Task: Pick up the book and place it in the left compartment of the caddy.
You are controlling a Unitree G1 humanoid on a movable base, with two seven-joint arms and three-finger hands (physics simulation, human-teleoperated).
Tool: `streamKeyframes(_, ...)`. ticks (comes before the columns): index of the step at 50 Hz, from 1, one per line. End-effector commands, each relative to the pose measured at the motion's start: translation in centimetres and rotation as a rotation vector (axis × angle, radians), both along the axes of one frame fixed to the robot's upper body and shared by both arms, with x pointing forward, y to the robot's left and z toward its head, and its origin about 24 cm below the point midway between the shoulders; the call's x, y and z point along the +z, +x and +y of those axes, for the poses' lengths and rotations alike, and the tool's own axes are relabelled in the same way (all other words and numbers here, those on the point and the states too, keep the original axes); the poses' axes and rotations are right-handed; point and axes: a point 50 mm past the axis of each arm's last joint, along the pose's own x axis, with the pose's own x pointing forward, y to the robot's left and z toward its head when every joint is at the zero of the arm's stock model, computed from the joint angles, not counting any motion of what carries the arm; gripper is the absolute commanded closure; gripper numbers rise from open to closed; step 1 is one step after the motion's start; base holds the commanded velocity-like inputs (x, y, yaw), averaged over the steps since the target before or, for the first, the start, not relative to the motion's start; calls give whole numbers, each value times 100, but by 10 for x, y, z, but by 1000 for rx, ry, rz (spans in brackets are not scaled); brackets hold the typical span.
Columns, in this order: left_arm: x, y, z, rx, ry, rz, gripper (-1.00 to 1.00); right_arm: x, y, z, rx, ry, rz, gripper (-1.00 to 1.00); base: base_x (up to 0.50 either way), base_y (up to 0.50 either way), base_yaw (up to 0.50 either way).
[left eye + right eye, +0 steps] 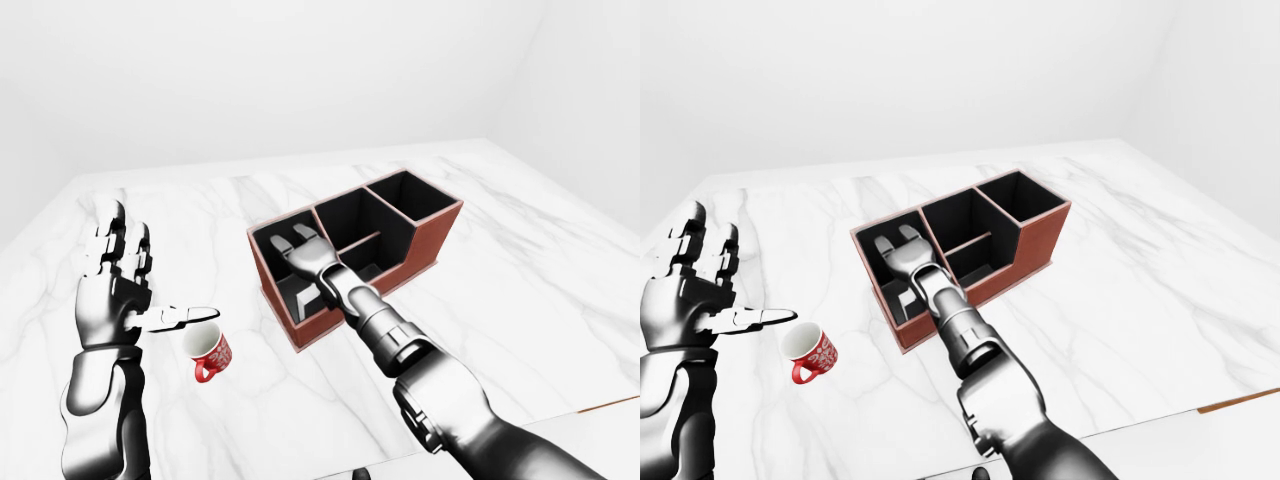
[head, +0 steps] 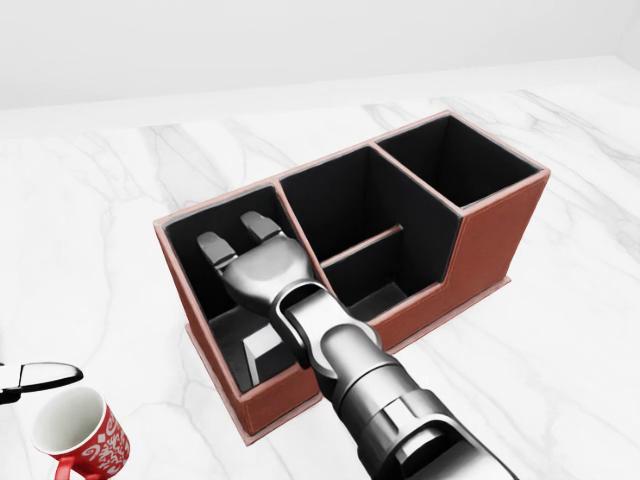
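Observation:
The red-brown caddy (image 2: 495,245) stands on the white marble table, with black-lined compartments. My right hand (image 2: 238,236) reaches down into its left compartment (image 2: 195,262), fingers stretched toward the top wall, thumb hidden. A flat pale grey shape (image 2: 262,350), likely the book, lies in that compartment under my wrist. I cannot tell if the hand touches it. My left hand (image 1: 150,275) is raised at the left of the left-eye view, open with fingers spread, holding nothing.
A red and white mug (image 1: 208,352) stands on the table just below my left thumb, left of the caddy. The table's edge (image 1: 610,404) shows as a brown strip at the bottom right. White walls stand beyond the table.

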Motion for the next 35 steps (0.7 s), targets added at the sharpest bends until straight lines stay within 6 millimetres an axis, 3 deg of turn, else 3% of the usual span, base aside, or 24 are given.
streamKeyframes(1,1,1,-1,0,2,-2,-100,14,2,2,-1,20,0,-100,0,0,0)
streamKeyframes(9,0,2,-2,-3,2,-1,-100,41,-8,0,1,62,11,-100,0,0,0)
streamKeyframes(22,7,0,-6,-9,13,-28,-100,85,-48,-18,16,133,44,-100,0,0,0)
streamKeyframes(35,19,-4,-15,-26,41,-85,-100,141,-77,-32,78,319,-169,-100,0,0,0)
